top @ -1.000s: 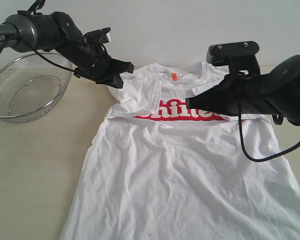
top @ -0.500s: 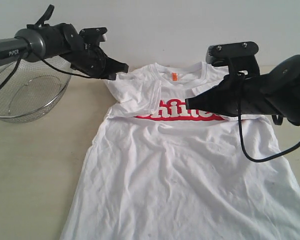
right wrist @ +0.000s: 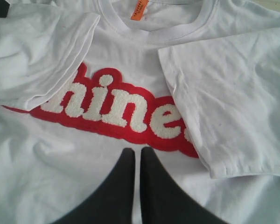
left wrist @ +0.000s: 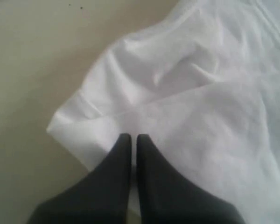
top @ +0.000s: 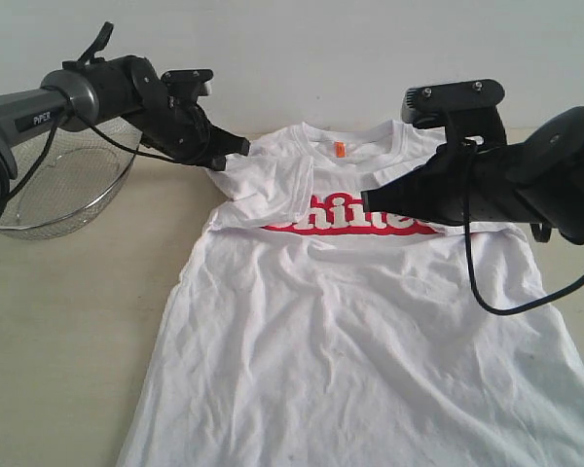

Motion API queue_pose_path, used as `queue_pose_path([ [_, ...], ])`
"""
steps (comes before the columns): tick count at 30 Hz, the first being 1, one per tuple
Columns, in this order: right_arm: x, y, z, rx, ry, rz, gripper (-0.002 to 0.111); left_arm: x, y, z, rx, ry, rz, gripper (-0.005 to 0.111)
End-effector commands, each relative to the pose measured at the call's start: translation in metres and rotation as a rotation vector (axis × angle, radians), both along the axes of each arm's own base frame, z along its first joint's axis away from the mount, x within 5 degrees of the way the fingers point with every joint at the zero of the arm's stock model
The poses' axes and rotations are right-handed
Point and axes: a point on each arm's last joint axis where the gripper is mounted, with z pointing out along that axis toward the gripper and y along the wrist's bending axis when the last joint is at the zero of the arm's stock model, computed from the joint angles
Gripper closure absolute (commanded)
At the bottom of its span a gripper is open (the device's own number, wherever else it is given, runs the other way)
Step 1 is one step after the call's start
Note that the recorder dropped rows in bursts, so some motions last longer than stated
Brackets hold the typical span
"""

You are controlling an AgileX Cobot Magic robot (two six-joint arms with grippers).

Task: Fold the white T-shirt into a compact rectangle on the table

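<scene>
The left gripper point(left wrist: 130, 137) is showing both jaws pressed together. It is at the folded shoulder edge of the white T-shirt point(top: 350, 331), at about 11 o'clock from the chest in the exterior view; whether the tips are touching the cloth, or have any of it between them, I cannot tell. The right gripper point(right wrist: 134, 151) is likewise closed, and it is empty, hanging just above the red lettering point(right wrist: 116, 105).

The shirt is lying face up on the table point(top: 68, 321), collar towards 12 o'clock, hem running out of sight at 6 o'clock. Both sleeves are turned inward over the chest.

The likely trouble: closed tips dragging sideways would be pulling the near sleeve point(top: 268, 190) open again, since thin cotton slides easily on smooth wood-grain. The black cable point(top: 487, 292) drooping at 4 o'clock could be catching a fold too.

The fabric is looking soft, limp and heavily creased; the letters are looking fuzzy and raised. The orange neck tag point(top: 339, 150) is a small, stiff strip. A round wire basket point(top: 39, 195) is sitting at 10 o'clock, clear of the shirt.
</scene>
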Motion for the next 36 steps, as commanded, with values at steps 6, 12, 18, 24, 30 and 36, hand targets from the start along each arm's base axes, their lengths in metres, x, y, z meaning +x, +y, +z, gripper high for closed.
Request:
queue_pose_path([
  [6,0.000,-0.001,-0.001,-0.015,-0.001,0.007,0.108,0.004,0.008,-0.023,0.008,0.012,0.027,0.102],
  [12,0.000,-0.001,-0.001,-0.017,-0.006,0.003,0.108,0.005,0.022,-0.038,0.021,0.044,0.047,0.102],
  [18,0.000,-0.001,-0.001,-0.017,-0.006,0.003,0.108,0.014,0.037,-0.028,-0.009,0.004,0.084,0.102],
  [24,0.000,-0.001,-0.001,-0.017,-0.006,0.003,0.108,0.017,0.038,-0.026,-0.029,-0.037,0.102,0.102],
  [30,0.000,-0.001,-0.001,-0.017,-0.006,0.003,0.108,0.021,0.035,-0.015,-0.070,-0.066,0.110,0.102],
  [36,0.000,-0.001,-0.001,-0.018,-0.007,0.002,0.108,0.025,0.028,0.019,-0.140,-0.081,0.084,0.102],
])
